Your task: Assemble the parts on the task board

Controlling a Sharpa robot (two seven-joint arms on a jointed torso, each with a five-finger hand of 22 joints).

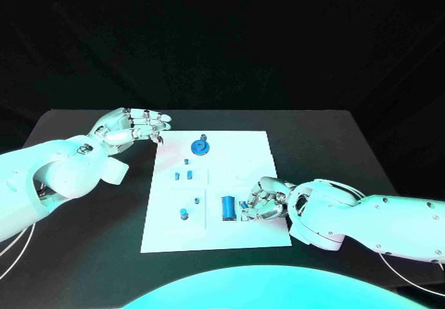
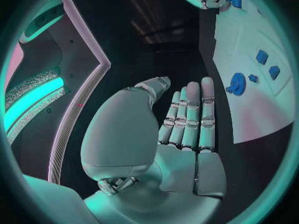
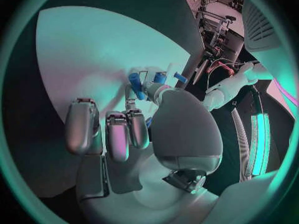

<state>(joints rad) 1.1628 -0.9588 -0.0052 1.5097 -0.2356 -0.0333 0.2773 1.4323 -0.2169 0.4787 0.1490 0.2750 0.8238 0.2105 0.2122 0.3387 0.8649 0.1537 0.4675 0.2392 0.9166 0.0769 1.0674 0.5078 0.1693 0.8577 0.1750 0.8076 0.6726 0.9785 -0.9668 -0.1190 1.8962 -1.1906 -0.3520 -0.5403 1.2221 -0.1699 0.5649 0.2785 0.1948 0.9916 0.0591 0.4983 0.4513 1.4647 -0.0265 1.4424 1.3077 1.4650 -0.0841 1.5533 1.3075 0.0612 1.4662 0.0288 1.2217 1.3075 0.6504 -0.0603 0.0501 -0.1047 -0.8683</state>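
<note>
**At the board's near right corner: placing of a blue part under way**

Near the right edge of the white task board (image 1: 211,193), right hand (image 1: 264,201) with fingers curled just beside the blue cylinder (image 1: 227,207); a small blue piece apparently in its grip. Beyond the board's far left corner, above the black worktop (image 1: 83,257), left hand (image 1: 132,128) empty, fingers straight and side by side. Round blue part (image 1: 200,147) at the far end, small blue pieces (image 1: 182,174) between. Judged step: securing one part. Next move, likely: fingers open, letting go of the small part.
</note>
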